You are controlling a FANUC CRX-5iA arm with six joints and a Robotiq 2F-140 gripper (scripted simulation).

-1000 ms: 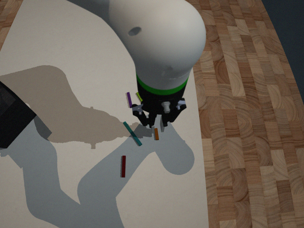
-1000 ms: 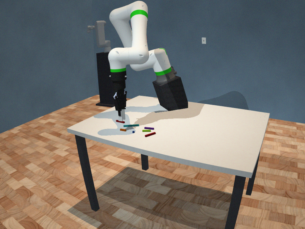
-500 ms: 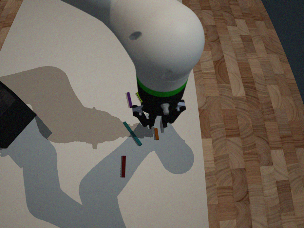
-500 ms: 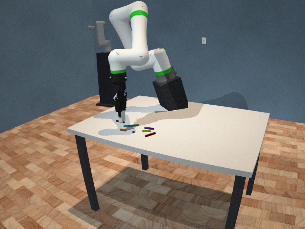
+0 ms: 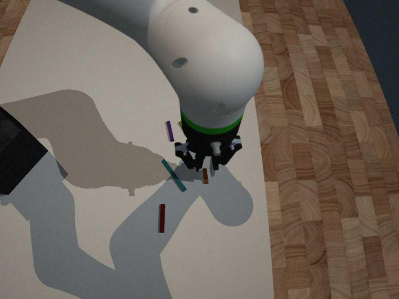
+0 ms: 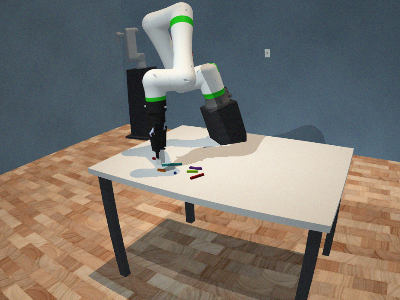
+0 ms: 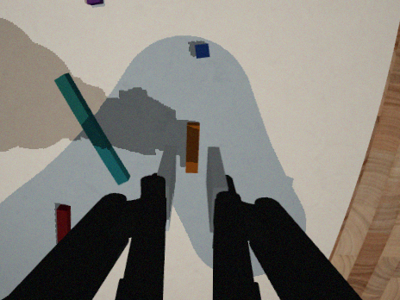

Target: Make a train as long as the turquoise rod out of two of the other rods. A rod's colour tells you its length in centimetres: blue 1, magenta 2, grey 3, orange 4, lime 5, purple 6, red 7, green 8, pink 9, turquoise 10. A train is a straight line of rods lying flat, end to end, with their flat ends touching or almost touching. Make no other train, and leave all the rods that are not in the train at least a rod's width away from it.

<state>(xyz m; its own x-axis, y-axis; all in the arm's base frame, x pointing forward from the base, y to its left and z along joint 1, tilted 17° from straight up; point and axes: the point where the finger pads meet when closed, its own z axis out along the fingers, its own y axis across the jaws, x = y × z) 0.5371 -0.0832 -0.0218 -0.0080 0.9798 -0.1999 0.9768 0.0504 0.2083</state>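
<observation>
Hovering near the long turquoise rod, black two-finger gripper has pads slightly spread, nothing between. Short orange rod flat beside turquoise. Dark red rod, small blue cube-shaped rod, lime rod, purple rod, second red rod: all apart from turquoise.

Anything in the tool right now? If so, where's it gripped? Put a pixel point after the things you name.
Nothing held. The tool (image 5: 207, 168) (image 6: 160, 164) (image 7: 191, 164) is open, with a gap between its fingers; the orange rod (image 5: 205, 175) (image 6: 161, 170) (image 7: 192, 146) lies on the table, ungripped.
</observation>
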